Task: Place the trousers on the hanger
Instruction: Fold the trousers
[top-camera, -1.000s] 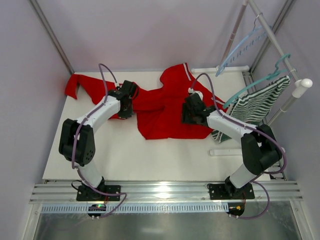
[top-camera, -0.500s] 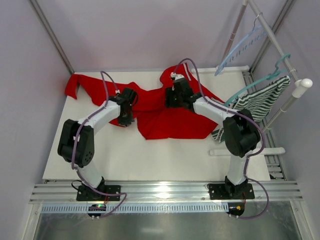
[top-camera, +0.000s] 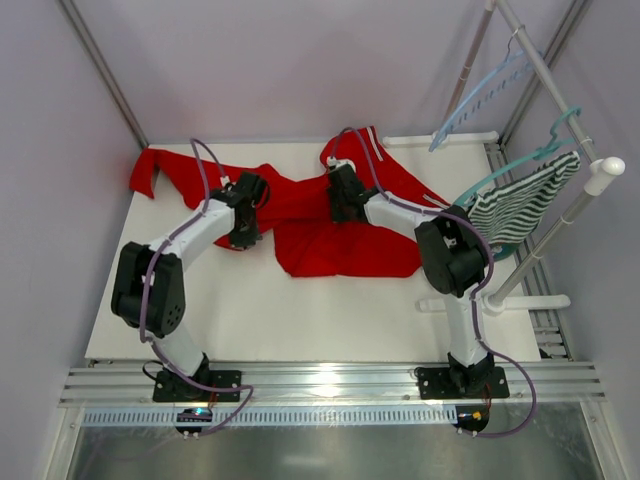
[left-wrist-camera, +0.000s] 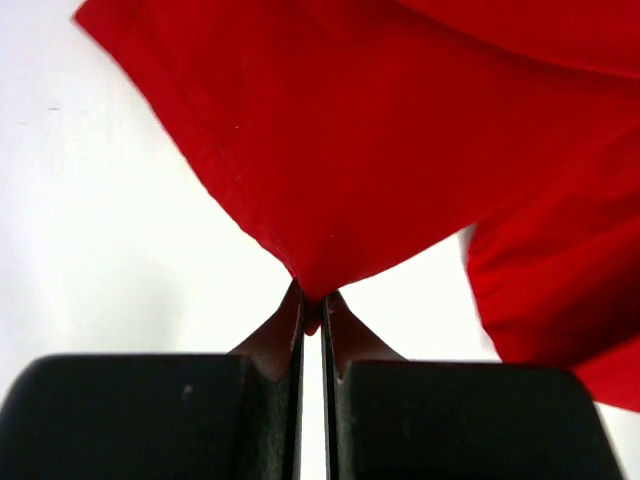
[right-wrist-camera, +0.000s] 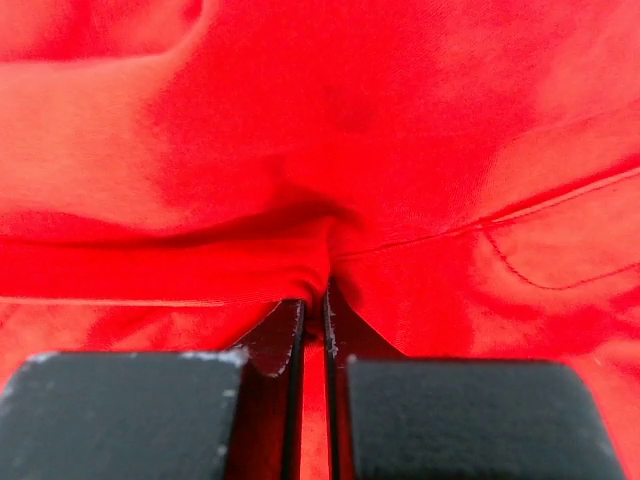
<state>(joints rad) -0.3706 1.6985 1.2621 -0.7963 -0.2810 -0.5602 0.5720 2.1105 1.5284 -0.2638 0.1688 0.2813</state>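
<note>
The red trousers (top-camera: 330, 245) lie crumpled across the back half of the white table (top-camera: 250, 310), one leg trailing to the far left. My left gripper (top-camera: 243, 236) is shut on a corner of the cloth at the trousers' left-middle; in the left wrist view that red corner (left-wrist-camera: 380, 150) is pinched between the tips (left-wrist-camera: 312, 306). My right gripper (top-camera: 340, 207) is shut on a fold near the trousers' upper middle, and red cloth (right-wrist-camera: 330, 130) bunches into its tips (right-wrist-camera: 313, 300). The pale blue hanger (top-camera: 480, 95) hangs on the rack at the back right.
A white pole rack (top-camera: 560, 90) stands along the right edge, its foot bar (top-camera: 480, 300) on the table. A darker teal hanger (top-camera: 520, 160) on it carries a green-and-white striped garment (top-camera: 520, 205). Walls close in the back and both sides.
My right arm has swung from the trousers' right side to their upper middle, and its jaws have shut on the cloth. The left gripper has kept its hold and barely moved.
</note>
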